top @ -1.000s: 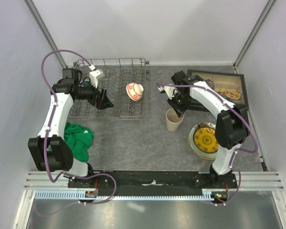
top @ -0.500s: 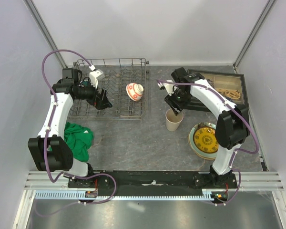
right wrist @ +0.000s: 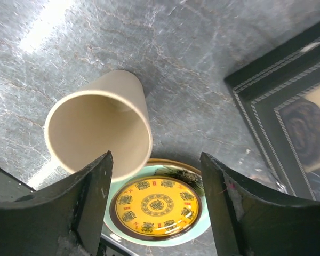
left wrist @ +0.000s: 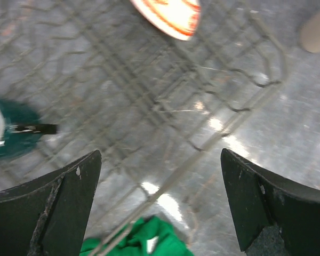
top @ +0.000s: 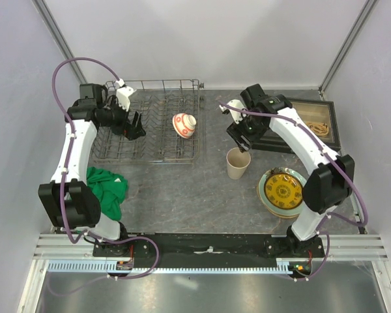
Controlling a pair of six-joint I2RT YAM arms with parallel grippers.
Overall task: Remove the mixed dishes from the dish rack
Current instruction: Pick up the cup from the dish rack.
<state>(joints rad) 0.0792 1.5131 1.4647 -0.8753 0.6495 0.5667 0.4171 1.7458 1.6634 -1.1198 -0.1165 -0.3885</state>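
The grey wire dish rack (top: 158, 140) stands at the back left and fills the left wrist view (left wrist: 165, 101). The red-and-white bowl (top: 184, 124) sits in it, also at the top of the left wrist view (left wrist: 170, 16). The dark green mug (left wrist: 8, 133) lies in the rack. My left gripper (top: 134, 126) hangs open and empty over the rack (left wrist: 160, 170). The beige cup (top: 238, 163) stands upright on the table. My right gripper (top: 242, 141) is open and empty just above it (right wrist: 156, 165). The yellow-gold dish (top: 281, 190) tops the pale green plate (top: 264, 197).
The green cloth (top: 106, 189) lies in front of the rack near my left arm's base. The dark-framed box (top: 309, 124) with trinkets is at the back right, behind my right arm. The plate stack sits close to the right of the cup (right wrist: 101, 128).
My left gripper has pulled back and left over the rack. My right gripper has risen and moved back a little from the cup, which stays standing.
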